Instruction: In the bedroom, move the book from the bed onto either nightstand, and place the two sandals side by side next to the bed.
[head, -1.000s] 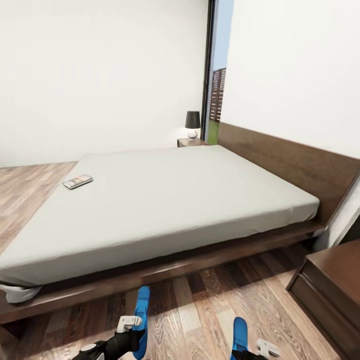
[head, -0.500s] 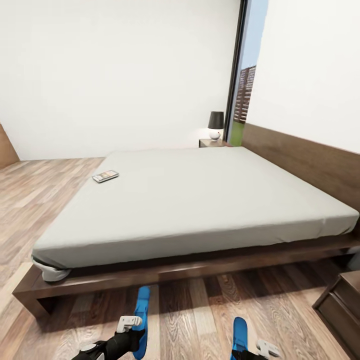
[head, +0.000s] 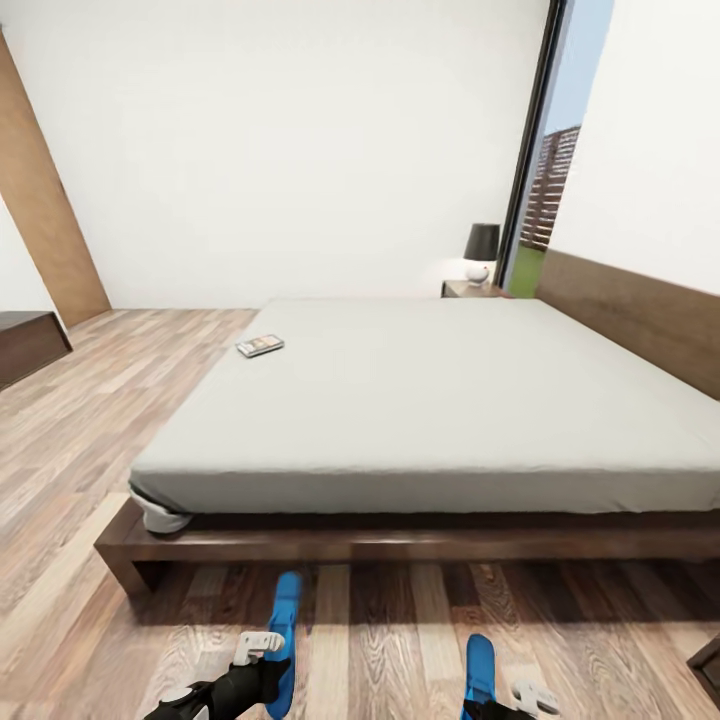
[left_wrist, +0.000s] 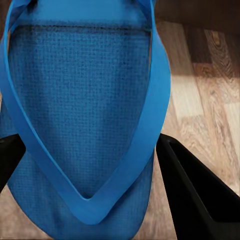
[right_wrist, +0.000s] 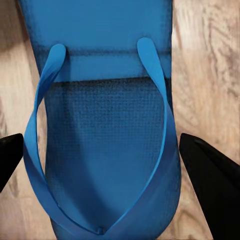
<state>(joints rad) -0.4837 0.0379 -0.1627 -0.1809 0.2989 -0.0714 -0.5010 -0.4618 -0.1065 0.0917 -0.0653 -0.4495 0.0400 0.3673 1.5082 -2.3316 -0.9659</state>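
Observation:
The bed (head: 430, 400) with its grey mattress and dark frame fills the middle of the head view. On its far left part lies the book (head: 260, 346). A nightstand (head: 468, 289) stands beyond the bed by the window. Low over the floor in front of the bed, my left gripper (head: 268, 665) is shut on one blue sandal (head: 285, 630); in the left wrist view its black fingers (left_wrist: 195, 195) flank the sandal (left_wrist: 80, 110). My right gripper (head: 492, 700) is shut on the other sandal (head: 481, 668), whose straps show in the right wrist view (right_wrist: 105, 150) between dark fingers (right_wrist: 215, 180).
A black-shaded lamp (head: 481, 243) sits on the far nightstand beside a tall window (head: 555, 190). A low dark cabinet (head: 25, 345) stands at the left wall. A dark furniture corner (head: 706, 662) pokes in at the lower right. Wood floor (head: 90, 420) stretches left of the bed.
The whole view has swung left, so the bed and book sit further right in the picture and the near cabinet has almost left it. Both grippers still hold the sandals the same way.

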